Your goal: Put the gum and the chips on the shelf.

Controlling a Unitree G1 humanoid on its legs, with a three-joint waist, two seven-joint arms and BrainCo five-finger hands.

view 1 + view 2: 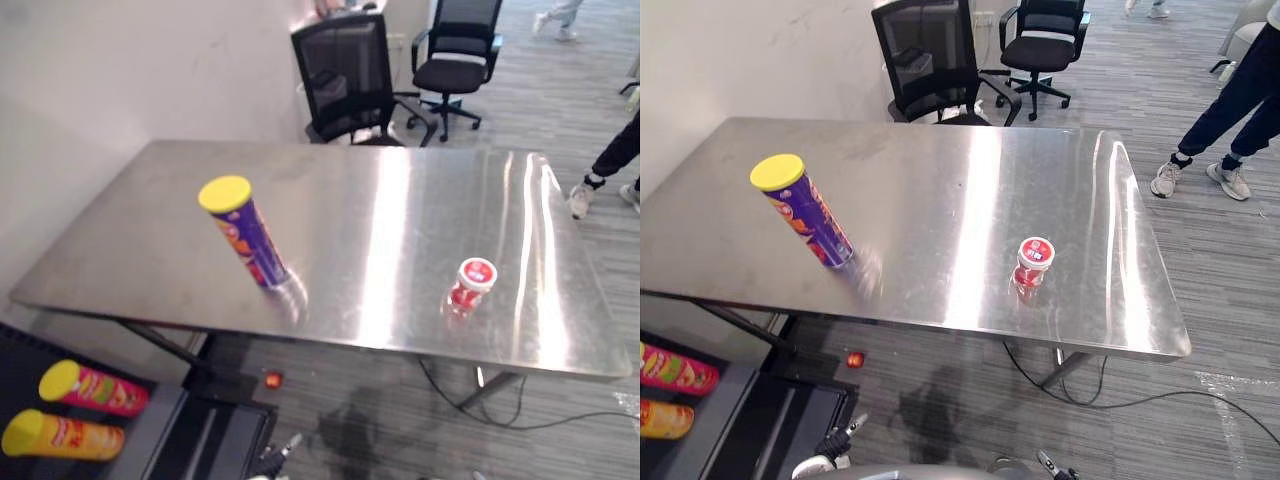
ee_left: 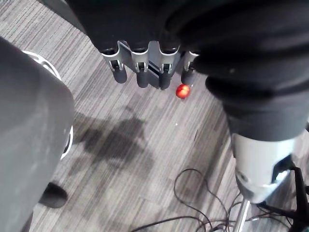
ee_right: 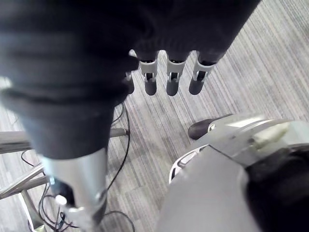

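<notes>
Chips can standing upright, centre-left on table; gum tub centre-right, well apart. Left hand, right hand hang floorward — fingers straight, empty. Chips likelier left hand's, gum right's.

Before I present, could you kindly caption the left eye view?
Purple chips can and red gum tub on steel table.

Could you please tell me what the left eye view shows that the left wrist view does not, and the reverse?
The left eye view has the steel table, with the purple chips can and the red gum tub standing apart on it. The left wrist view has the left hand, fingers straight, hanging above the floor. Both take in the grey carpet and a small red object lying on it.
</notes>
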